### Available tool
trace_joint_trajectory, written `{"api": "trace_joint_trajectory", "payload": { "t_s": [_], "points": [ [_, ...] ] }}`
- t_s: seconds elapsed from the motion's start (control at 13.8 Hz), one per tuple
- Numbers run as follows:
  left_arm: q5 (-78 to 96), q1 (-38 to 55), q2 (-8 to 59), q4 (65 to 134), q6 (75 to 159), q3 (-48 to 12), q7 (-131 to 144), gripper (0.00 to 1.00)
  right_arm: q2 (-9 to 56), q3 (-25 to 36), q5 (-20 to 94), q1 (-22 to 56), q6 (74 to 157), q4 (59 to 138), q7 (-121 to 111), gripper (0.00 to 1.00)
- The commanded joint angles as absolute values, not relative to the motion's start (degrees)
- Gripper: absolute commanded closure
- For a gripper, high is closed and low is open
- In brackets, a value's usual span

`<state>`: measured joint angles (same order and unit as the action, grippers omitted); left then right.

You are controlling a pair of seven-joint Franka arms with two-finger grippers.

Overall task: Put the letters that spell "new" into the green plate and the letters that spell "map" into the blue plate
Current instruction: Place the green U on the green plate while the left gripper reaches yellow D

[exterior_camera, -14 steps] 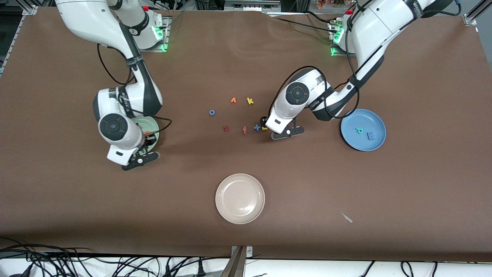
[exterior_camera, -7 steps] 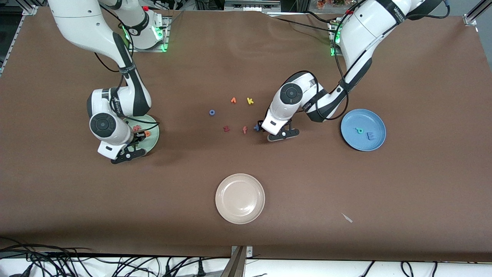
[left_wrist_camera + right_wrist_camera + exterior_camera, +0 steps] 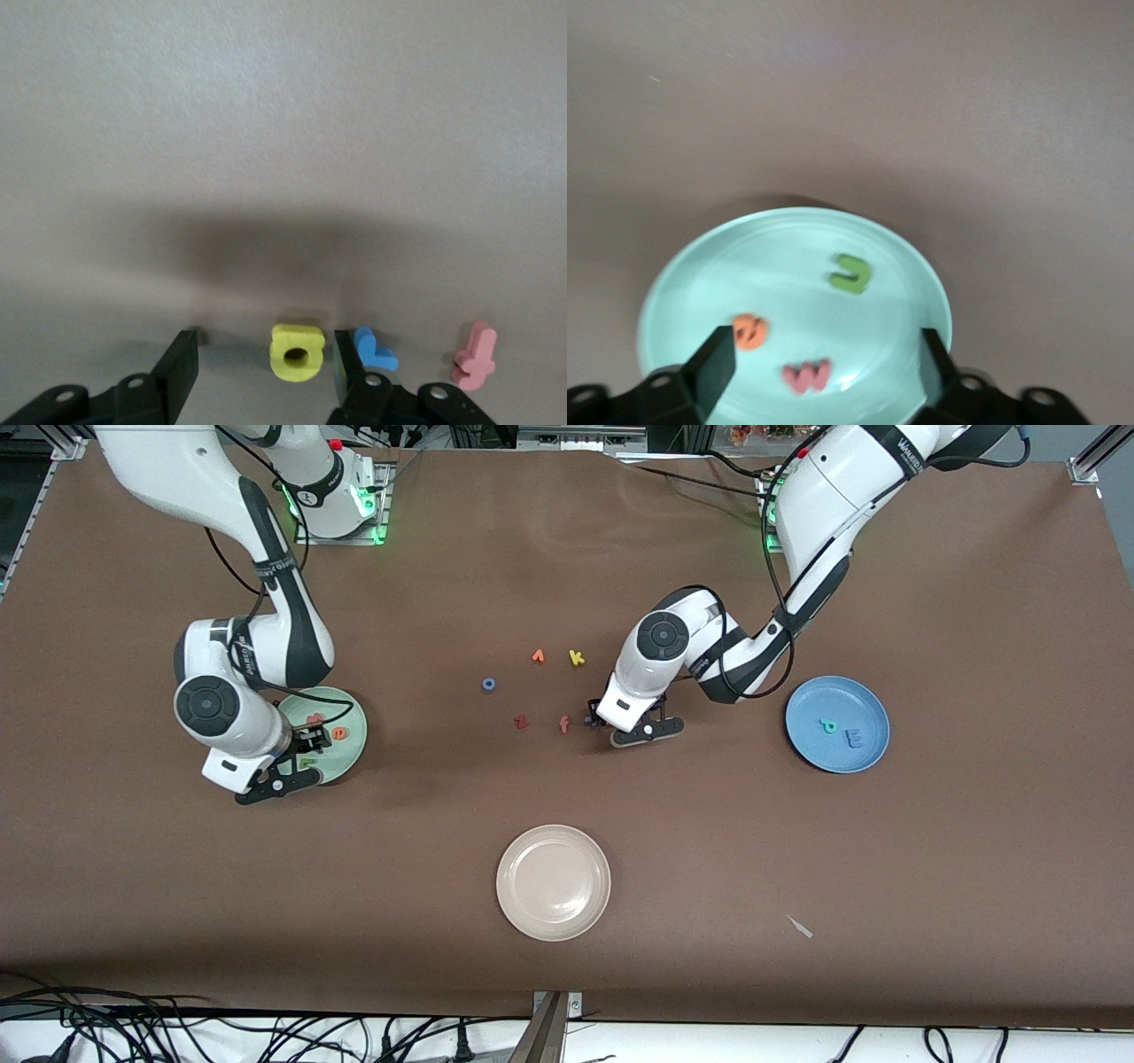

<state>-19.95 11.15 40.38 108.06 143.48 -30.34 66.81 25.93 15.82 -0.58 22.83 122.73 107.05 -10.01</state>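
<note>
**A:** Where's the right gripper (image 3: 824, 372)?

**B:** Over the green plate (image 3: 347, 751), at the right arm's end of the table. Its fingers (image 3: 713, 363) stand wide apart with nothing between them. All three letters lie loose in that plate: the green n (image 3: 852, 274), the orange e (image 3: 749, 331) and the pinkish-red w (image 3: 806, 374).

**A:** And the left gripper (image 3: 262, 372)?

**B:** Down at the table in the middle, by the cluster of loose letters. Its fingers (image 3: 177, 367) are apart, one on each side of the yellow a (image 3: 296, 351), which lies flat on the brown table cover (image 3: 797, 868). One finger looks just beside the letter, the other has a clear gap; I see no clamping.

**A:** What else sits close to it?

**B:** A small blue piece (image 3: 376, 349) lies just outside one finger, and the salmon f (image 3: 474, 356) a little past that.

**A:** The blue plate (image 3: 873, 708)?

**B:** Toward the left arm's end. The teal p (image 3: 828, 726) and the blue m (image 3: 854, 738) are in it, near each other but not touching.

**A:** The leftovers?

**B:** The dark red z (image 3: 521, 722) lies beside the f. Farther from the front camera are the yellow k (image 3: 576, 657), a small orange letter (image 3: 538, 656) and the blue o (image 3: 488, 684). The cream plate (image 3: 514, 903) sits nearest the front camera.
</note>
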Motion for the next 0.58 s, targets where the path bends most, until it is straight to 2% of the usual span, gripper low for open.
{"api": "trace_joint_trajectory", "payload": {
  "t_s": [0.0,0.36,0.51],
  "points": [
    [-21.3,12.1,41.0,107.2,143.4,-29.6,68.5,0.31,25.4,16.2,4.6,22.4,112.3,99.5,-10.6,0.03],
    [-21.2,12.1,42.0,107.2,143.1,-29.4,68.5,0.31,24.4,16.3,5.9,22.3,95.2,87.6,-5.5,0.03],
    [-21.2,12.1,42.0,107.2,142.7,-29.4,68.6,0.37,21.5,16.3,5.9,22.3,94.3,87.3,-5.4,0.02]
  ]
}}
